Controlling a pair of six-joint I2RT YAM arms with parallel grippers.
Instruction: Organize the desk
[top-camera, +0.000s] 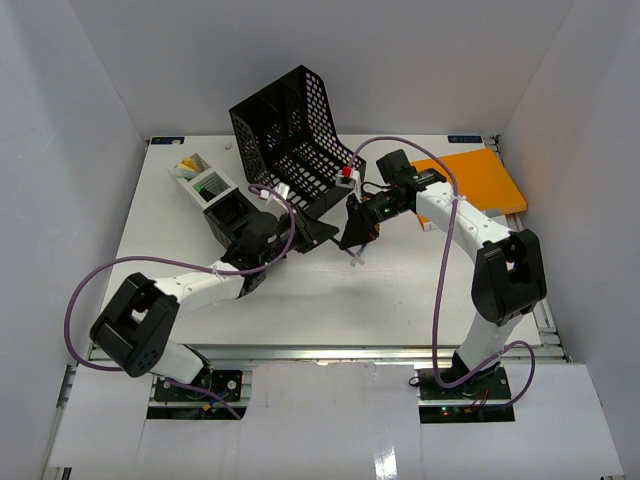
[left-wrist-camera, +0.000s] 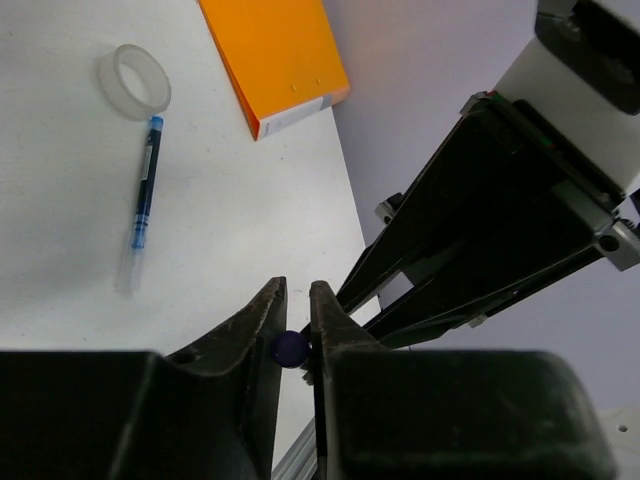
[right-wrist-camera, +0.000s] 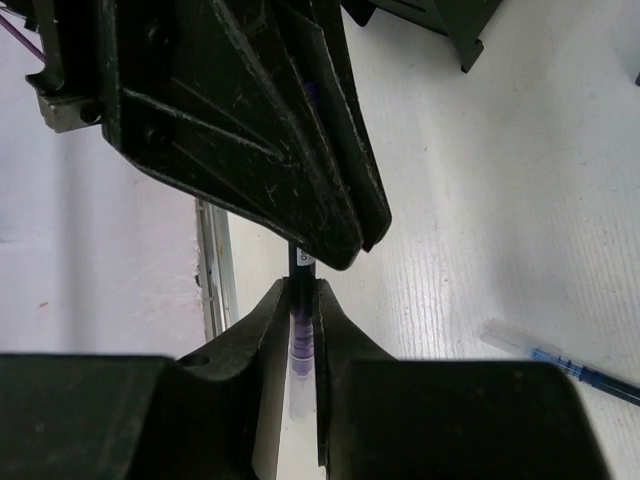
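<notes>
We are holding one purple pen (right-wrist-camera: 302, 340) above the desk (top-camera: 300, 300) with both arms: our left gripper (left-wrist-camera: 298, 290) and our right gripper (right-wrist-camera: 303, 290) are each pinching it.

The left arm (top-camera: 190, 290) is stretching low toward the right, and the right arm (top-camera: 465, 222) is arching over and bending left, so their tips are meeting nose to nose. The left gripper (left-wrist-camera: 293, 292) is pinching one end of a pen (right-wrist-camera: 302, 335), while the right gripper (right-wrist-camera: 302, 290) is clamping its barrel.
</notes>
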